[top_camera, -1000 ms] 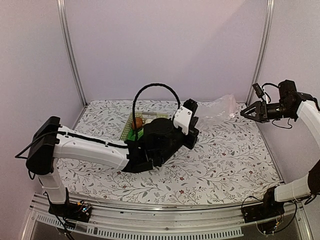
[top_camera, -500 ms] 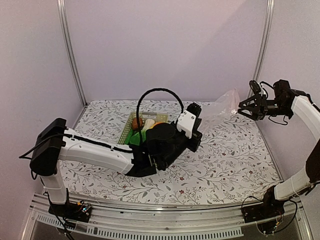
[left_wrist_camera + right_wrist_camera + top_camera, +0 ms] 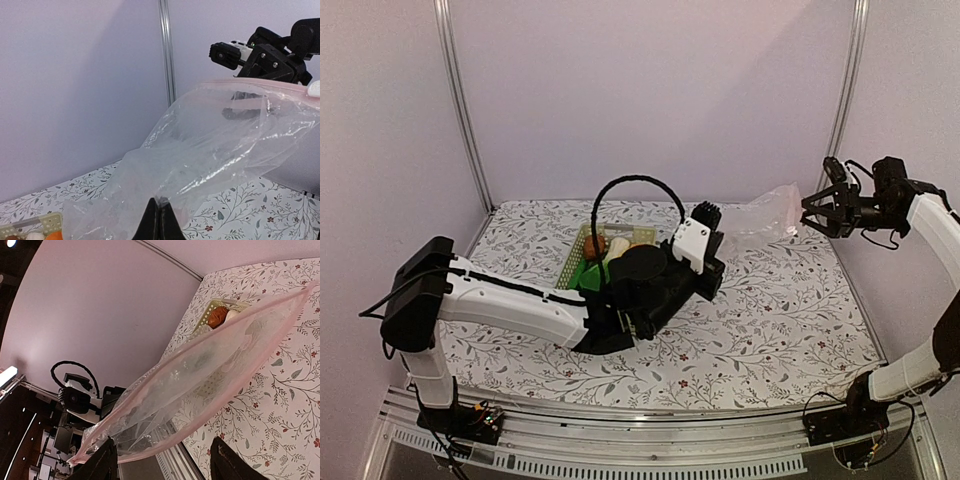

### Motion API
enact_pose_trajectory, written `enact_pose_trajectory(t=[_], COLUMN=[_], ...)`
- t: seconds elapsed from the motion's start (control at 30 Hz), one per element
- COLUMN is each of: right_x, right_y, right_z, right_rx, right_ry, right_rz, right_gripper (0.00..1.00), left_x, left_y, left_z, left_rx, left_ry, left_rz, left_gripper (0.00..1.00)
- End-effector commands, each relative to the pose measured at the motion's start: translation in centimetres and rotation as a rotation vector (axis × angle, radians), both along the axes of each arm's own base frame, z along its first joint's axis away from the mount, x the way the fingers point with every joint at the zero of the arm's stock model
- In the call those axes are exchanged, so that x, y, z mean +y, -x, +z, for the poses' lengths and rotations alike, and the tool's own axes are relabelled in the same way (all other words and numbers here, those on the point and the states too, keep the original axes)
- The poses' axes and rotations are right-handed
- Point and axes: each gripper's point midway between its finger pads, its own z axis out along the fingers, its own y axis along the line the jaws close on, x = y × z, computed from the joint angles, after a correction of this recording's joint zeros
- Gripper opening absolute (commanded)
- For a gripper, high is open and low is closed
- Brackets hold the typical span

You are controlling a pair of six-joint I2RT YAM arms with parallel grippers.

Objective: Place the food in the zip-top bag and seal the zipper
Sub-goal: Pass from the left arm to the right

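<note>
The clear zip-top bag point(image 3: 765, 210) hangs stretched between my two grippers above the back right of the table. My left gripper point(image 3: 159, 209) is shut on the bag's lower plastic point(image 3: 200, 160); it also shows in the top view point(image 3: 712, 214). My right gripper point(image 3: 162, 440) is open, fingers wide apart, with the pinkish zipper point(image 3: 235, 360) running across between them and the bag's corner against the left finger point(image 3: 106, 460). The food sits in the pale green basket point(image 3: 582, 252): a brown piece point(image 3: 595, 243), green pieces point(image 3: 586, 273), a white stem point(image 3: 616, 250).
The basket stands behind my left forearm point(image 3: 510, 305), whose black cable point(image 3: 635, 182) loops over it. Metal frame posts point(image 3: 840, 90) stand at the back corners, one close to my right gripper point(image 3: 818, 212). The floral tablecloth point(image 3: 780, 320) covers the table.
The right gripper rose and shifted left, lifting the bag's mouth higher. The left gripper moved slightly right, still shut on the bag. More of the basket shows now.
</note>
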Motion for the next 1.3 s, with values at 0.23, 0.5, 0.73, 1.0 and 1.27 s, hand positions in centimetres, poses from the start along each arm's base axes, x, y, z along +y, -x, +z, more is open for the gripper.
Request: enact_pose_trajectory(t=[0.23,0.5,0.73,1.0,1.27], right_x=[-0.5,-0.4,-2.2,-4.4,2.1], right_y=[-1.6,-1.7,-3.8,-8.3,-8.4], right_z=[-2.0,-1.8,-2.4,0.0,-8.3], right_rx=[0.102,0.098,-0.02,-0.455,-0.5], right_ry=[0.002,-0.016,0.219,0.814,1.055], right_rz=[-0.043,-0.03,-0.156,-0.431,-0.219], right_gripper=[0.58,0.34,0.04,0.0,0.0], left_x=[-1.4,-3.1,-3.2,-0.1,1.7], left_y=[2.2,2.7,2.2,2.3,0.1], left_z=[1.1,-0.5,-2.6,-2.3,-2.6], left_rx=[-0.057,-0.067,-0.014,0.129,0.375], left_ry=[0.024,-0.038,-0.076,0.017,0.22], left_rz=[-0.05,-0.072,-0.05,-0.045,-0.065], left_gripper=[0.0,0.0,0.27,0.7,0.71])
